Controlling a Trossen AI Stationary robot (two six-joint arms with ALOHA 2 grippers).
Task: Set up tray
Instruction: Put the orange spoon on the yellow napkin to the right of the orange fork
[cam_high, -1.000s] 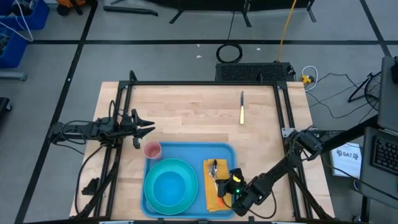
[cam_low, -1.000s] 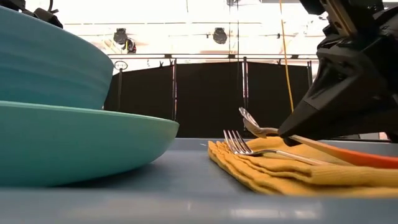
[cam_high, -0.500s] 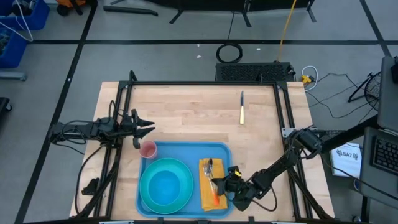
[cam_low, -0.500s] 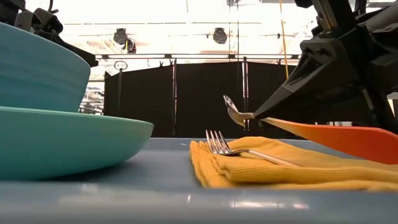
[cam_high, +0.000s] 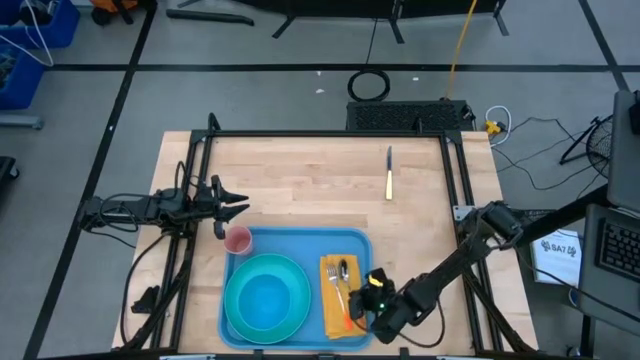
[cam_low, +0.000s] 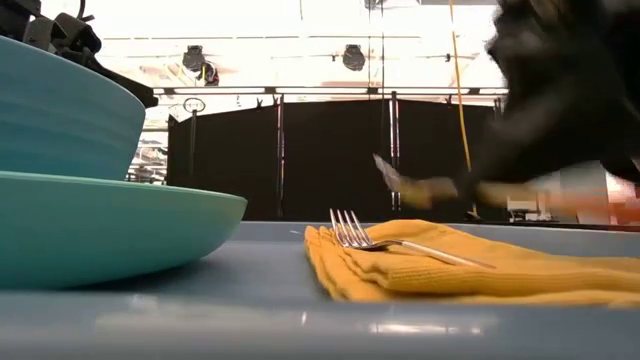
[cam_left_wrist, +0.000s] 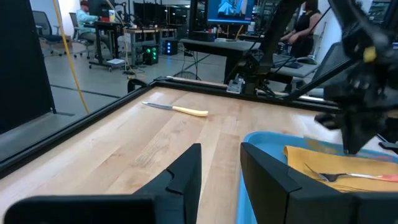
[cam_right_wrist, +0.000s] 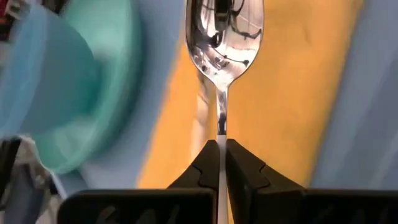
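Note:
The light-blue tray (cam_high: 295, 243) lies at the table's near edge. It carries a teal plate with a bowl (cam_high: 265, 300) and a yellow folded napkin (cam_high: 335, 300) with a fork (cam_low: 400, 243) on it. My right gripper (cam_right_wrist: 222, 149) is over the napkin's right side, shut on an orange-handled spoon (cam_right_wrist: 224, 31). A pink cup (cam_high: 238, 240) stands at the tray's far-left corner. My left gripper (cam_left_wrist: 221, 168) waits open, just left of and beyond the cup. My right gripper pinches the pale front of the spoon's handle, just behind the thin metal neck, between its two fingertips. The fingers run along the spoon and slant down from the table's near-right side. The spoon (cam_low: 400, 185) is held clear above the napkin, bowl end toward the far side.
A knife with a yellow handle (cam_high: 389, 172) lies on the bare wood near the far-right corner. Black frame rails (cam_high: 455, 180) run along the table's sides. Open wood (cam_high: 320, 190) stretches between tray and knife. People sit at desks in the room behind.
The tray with plate, napkin and fork slid a little toward the table's left edge, then stayed. My right gripper moved left with it, raised the spoon off the napkin, then drew back slightly right; it is in motion now.

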